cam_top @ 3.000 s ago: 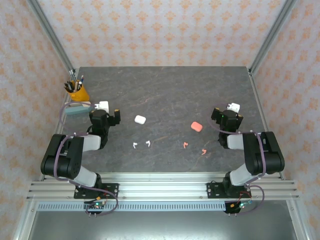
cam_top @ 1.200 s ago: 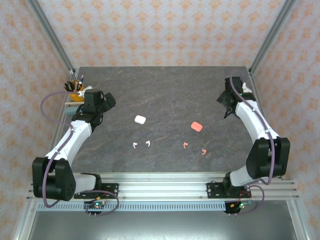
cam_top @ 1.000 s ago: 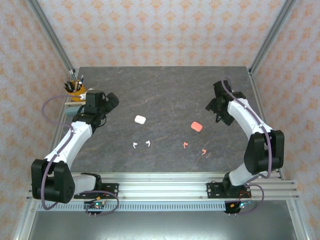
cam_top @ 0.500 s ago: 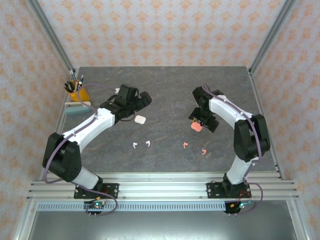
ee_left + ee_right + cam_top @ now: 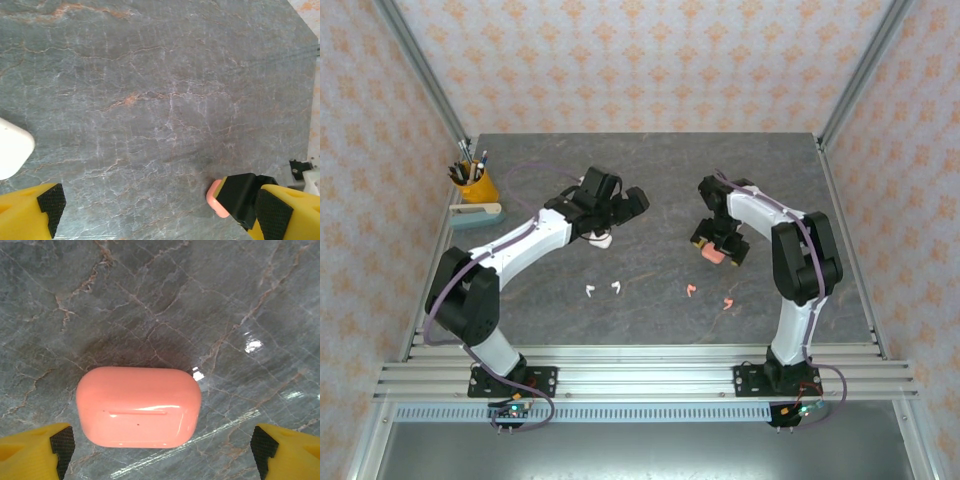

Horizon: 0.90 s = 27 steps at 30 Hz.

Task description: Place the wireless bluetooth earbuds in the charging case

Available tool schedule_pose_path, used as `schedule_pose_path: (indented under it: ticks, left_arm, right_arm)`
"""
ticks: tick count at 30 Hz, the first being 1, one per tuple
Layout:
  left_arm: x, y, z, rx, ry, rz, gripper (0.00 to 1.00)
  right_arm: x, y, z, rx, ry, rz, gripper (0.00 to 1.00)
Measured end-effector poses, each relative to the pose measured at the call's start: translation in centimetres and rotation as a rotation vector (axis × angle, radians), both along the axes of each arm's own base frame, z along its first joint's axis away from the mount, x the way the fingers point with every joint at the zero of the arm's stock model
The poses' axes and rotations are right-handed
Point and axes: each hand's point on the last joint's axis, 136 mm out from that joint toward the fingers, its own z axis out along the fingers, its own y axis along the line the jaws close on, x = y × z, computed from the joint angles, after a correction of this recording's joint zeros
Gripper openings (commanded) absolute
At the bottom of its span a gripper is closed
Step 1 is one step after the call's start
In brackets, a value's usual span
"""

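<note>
The salmon-pink charging case (image 5: 138, 407) lies lid-shut on the dark stone table, between the spread fingers of my open right gripper (image 5: 162, 450), closer to the left pad (image 5: 62, 442). From above, the right gripper (image 5: 717, 246) hovers over this case (image 5: 713, 255). My left gripper (image 5: 625, 205) is open with nothing between its fingers, just beyond the white case (image 5: 601, 238). That white case (image 5: 12, 147) sits at the left edge of the left wrist view, outside the fingers (image 5: 47, 202). Two white earbuds (image 5: 590, 291) (image 5: 617, 288) and two pink earbuds (image 5: 691, 291) (image 5: 727, 304) lie loose nearer the front.
An orange pen cup (image 5: 475, 186) and a pale flat box (image 5: 476, 214) stand at the table's left edge. Metal frame posts rise at the back corners. The pink case (image 5: 216, 198) peeks out beside the left gripper's right finger.
Both arms have swung in from the table's sides toward the middle. The left gripper now reaches past the white case, and the right gripper has come down over the pink case.
</note>
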Motion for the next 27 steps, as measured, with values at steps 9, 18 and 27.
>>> schedule_pose_path:
  ticks: [9,18,27]
  left_arm:
    - [0.5,-0.8,1.3,-0.017,-0.025,-0.011,1.0]
    - [0.0,-1.3,0.7,-0.008,-0.004,-0.027,1.0]
    - [-0.3,-1.5,0.5,-0.003,0.007,-0.033,1.0]
  right_arm:
    - [1.2,0.7,-0.2,0.029,-0.044,0.025,0.91]
    - [1.9,0.1,-0.7,0.037,-0.06,0.014,0.88]
    - [1.3,-0.3,-1.8,0.044,-0.042,0.006,0.84]
